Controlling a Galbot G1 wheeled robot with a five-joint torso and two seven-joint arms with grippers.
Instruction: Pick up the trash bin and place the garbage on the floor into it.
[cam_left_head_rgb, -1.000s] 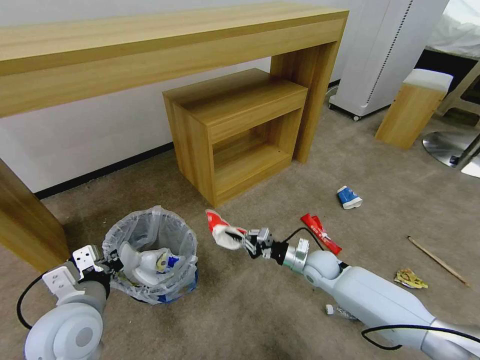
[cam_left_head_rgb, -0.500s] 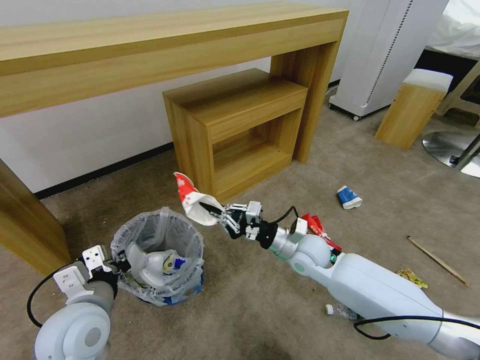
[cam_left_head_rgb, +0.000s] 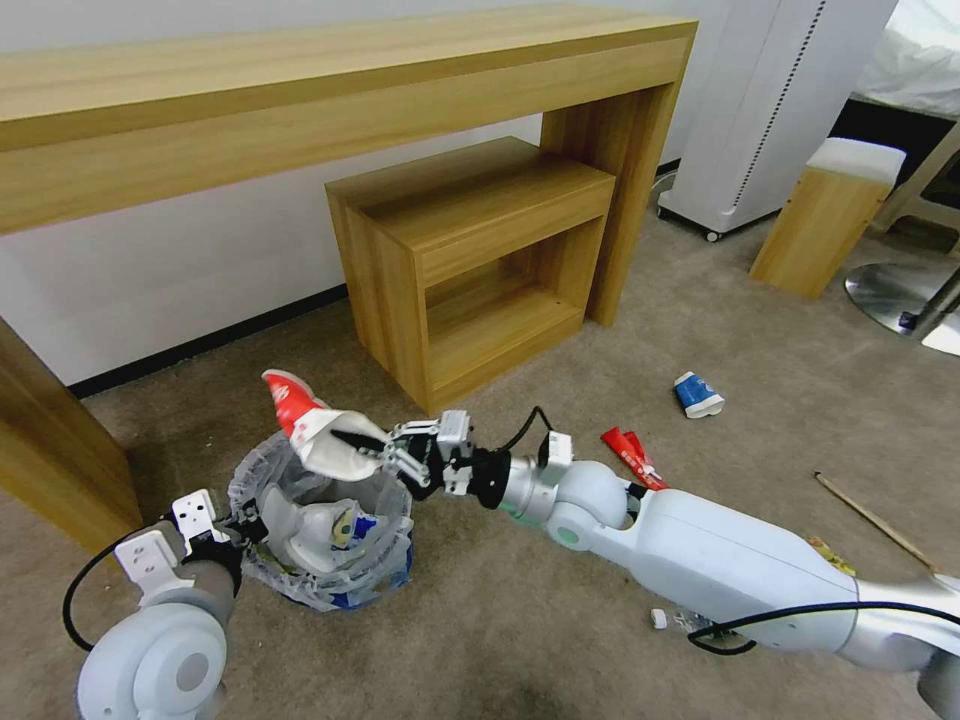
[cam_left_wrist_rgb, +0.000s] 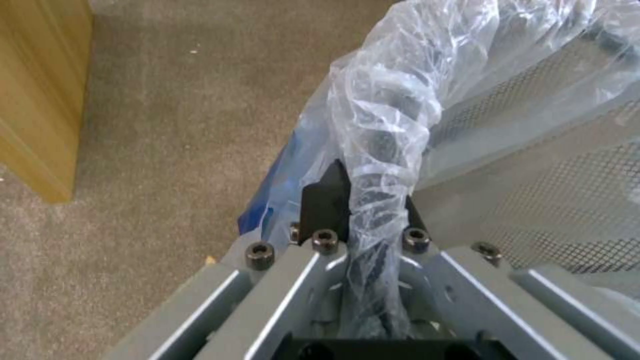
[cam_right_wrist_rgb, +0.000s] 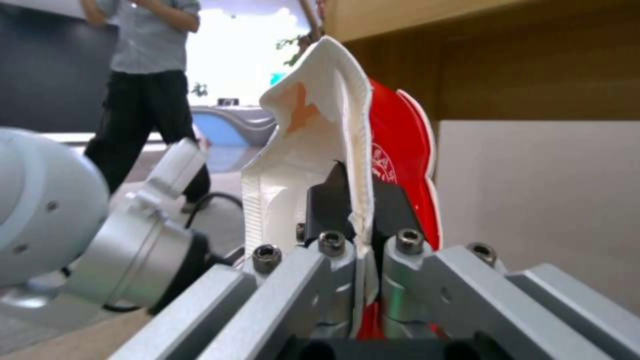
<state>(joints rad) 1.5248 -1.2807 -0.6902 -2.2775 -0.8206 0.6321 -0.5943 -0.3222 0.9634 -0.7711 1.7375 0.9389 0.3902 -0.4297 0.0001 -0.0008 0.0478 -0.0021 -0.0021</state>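
Lower left of the head view, the left gripper (cam_left_head_rgb: 243, 522) pinches the rim of the trash bin (cam_left_head_rgb: 322, 520). Just above the bin's mouth, the right gripper (cam_left_head_rgb: 372, 452) clamps a crushed red-white cup (cam_left_head_rgb: 315, 432). The drop is in hand; next, I judge, simply letting go, then the blue cup (cam_left_head_rgb: 697, 393) farther right

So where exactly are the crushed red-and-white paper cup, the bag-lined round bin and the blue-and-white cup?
crushed red-and-white paper cup (cam_left_head_rgb: 318, 432), head view, its white body.
bag-lined round bin (cam_left_head_rgb: 262, 470), head view, rim.
blue-and-white cup (cam_left_head_rgb: 697, 394), head view, blue side.
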